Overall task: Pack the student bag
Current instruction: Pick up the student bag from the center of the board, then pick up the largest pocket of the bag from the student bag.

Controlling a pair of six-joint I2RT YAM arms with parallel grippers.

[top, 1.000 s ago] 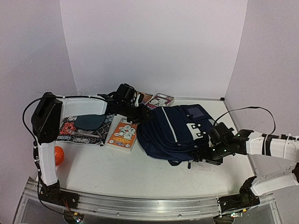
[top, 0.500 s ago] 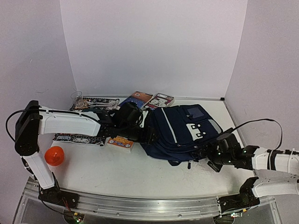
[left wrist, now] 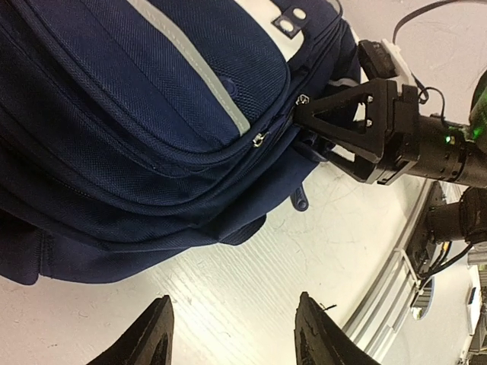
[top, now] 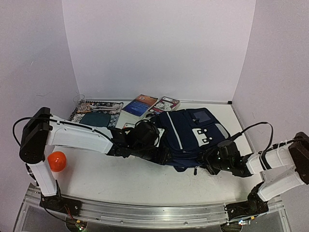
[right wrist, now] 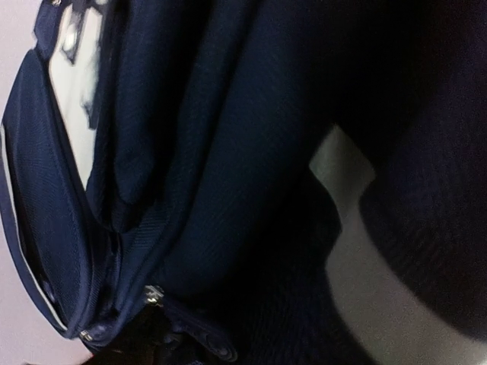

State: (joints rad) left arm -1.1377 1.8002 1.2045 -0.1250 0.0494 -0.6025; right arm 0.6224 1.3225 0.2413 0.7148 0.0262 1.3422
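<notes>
Your student bag (top: 188,133) lies flat mid-bench (top: 145,179): soft, floppy fabric, likely to sag when lifted, so take a zipper pull (left wrist: 260,138). Left gripper (left wrist: 232,334) spread, empty, beside it; right gripper (left wrist: 313,133) at its edge, grip impossible to tell

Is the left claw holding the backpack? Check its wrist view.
No, the left claw stands open over the table, short of the backpack.

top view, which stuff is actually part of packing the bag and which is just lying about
In the job: student bag; likely contents: blue book, white-and-maroon book.
Lying about, seemingly: patterned mat, orange ball.
</notes>
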